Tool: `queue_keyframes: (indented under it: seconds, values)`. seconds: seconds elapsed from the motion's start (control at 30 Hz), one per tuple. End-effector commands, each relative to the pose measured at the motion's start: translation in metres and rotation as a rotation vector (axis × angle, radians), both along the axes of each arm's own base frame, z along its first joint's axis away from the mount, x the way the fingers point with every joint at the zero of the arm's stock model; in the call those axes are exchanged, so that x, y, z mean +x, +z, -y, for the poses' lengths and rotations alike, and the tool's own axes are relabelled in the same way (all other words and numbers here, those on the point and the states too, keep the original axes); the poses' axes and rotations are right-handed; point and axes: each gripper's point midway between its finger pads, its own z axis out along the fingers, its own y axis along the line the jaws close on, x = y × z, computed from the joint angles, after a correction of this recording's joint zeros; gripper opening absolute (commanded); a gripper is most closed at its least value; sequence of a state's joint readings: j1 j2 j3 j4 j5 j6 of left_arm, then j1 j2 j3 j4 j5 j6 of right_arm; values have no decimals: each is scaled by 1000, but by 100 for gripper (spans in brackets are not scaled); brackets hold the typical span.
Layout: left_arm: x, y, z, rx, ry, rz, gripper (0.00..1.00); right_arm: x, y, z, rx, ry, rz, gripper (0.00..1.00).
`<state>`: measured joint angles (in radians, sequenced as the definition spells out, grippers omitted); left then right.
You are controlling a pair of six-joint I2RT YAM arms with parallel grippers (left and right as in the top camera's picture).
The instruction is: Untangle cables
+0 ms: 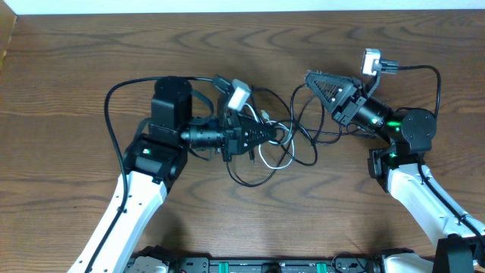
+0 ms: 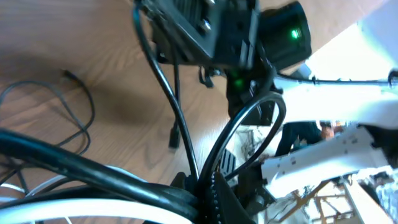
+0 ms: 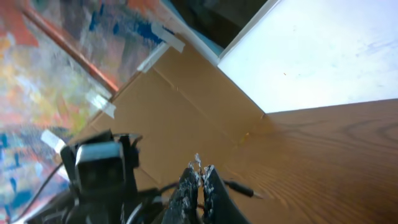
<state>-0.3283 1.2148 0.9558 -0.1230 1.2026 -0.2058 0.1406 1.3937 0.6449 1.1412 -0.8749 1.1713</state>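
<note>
While I'm watching overhead w/ both wrist cams:
Cables: partly lifted in a looped tangle mid-table, black strands plus a white loop at approx 6 o'clock of the pile.
Left gripper: clenched on the cables at the tangle's 9 o'clock edge; I'm judging it's pinning that side as an anchor.
Right gripper: fingers pressed shut, sitting at the tangle's 1 o'clock; a thin plug lead is running just beside the tips in its wrist cam, can't tell if anything's pinched.
Table: wood, beneath everything.
Next, imo: I'm expecting the arms to be pulling apart to open loops.
</note>
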Motion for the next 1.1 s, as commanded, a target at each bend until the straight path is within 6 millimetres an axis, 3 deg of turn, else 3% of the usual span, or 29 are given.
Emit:
queue_keyframes:
  seconds: [0.0,0.13,0.47,0.6,0.73,0.77,0.8,0.83,0.87,0.97,1.07]
  values:
    - [-3,4,5,5,-29,95,8,5,9,3,66,-25,-55,1]
    - [10,-2,4,48,48,105,8,2,10,-5,87,-9,-74,1]
    - [3,-2,9,41,20,99,8,5,13,-11,99,-52,-51,1]
    - [7,-2,6,44,37,92,7,7,0,-13,4,-67,-1,1]
    - [16,-2,-3,45,76,88,7,10,-30,-12,-92,-47,-62,1]
    - [21,-1,-7,44,95,81,7,8,-35,-13,-108,-28,-72,7]
    - [26,0,-12,40,119,71,7,5,-38,-15,-126,-2,-69,18]
    - [32,2,-17,35,150,59,8,0,-41,-17,-145,27,-56,36]
    - [39,4,-23,30,185,46,7,-5,-42,-20,-162,60,-36,46]
    - [60,17,-42,-15,281,23,8,-25,-45,-28,-213,172,40,66]
    - [74,29,-57,-59,347,1,8,-42,-48,-33,-247,263,108,73]
